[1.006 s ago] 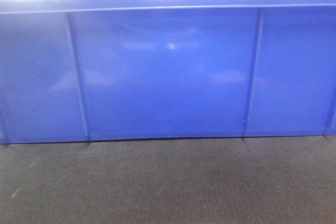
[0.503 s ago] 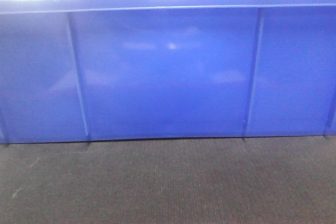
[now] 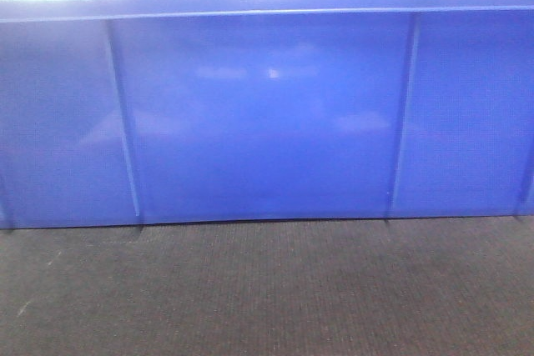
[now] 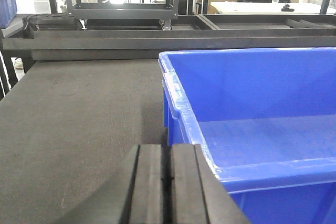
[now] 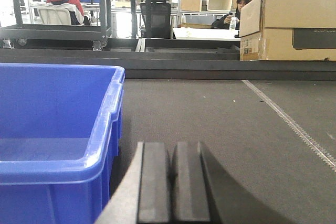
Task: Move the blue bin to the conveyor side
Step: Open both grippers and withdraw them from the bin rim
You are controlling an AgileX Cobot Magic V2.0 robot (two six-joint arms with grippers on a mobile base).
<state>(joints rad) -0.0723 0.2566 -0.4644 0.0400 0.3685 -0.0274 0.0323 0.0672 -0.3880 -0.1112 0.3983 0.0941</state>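
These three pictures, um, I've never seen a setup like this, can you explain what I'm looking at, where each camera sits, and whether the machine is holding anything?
This is a two-armed robot on a mobile base. One picture comes from a camera facing forward: it is filled by the long wall of a blue bin standing on a dark woven conveyor belt.

The other two cameras ride on the wrists, looking out past the grippers. In the left wrist view, the left gripper shows as two black pads pressed together, just outside the bin's left end. In the right wrist view, the right gripper looks the same, shut, beside the bin's right end. Neither holds anything. The bin looks empty.

Farther off, beyond the belt, stands a cardboard box, and people sit at desks behind.
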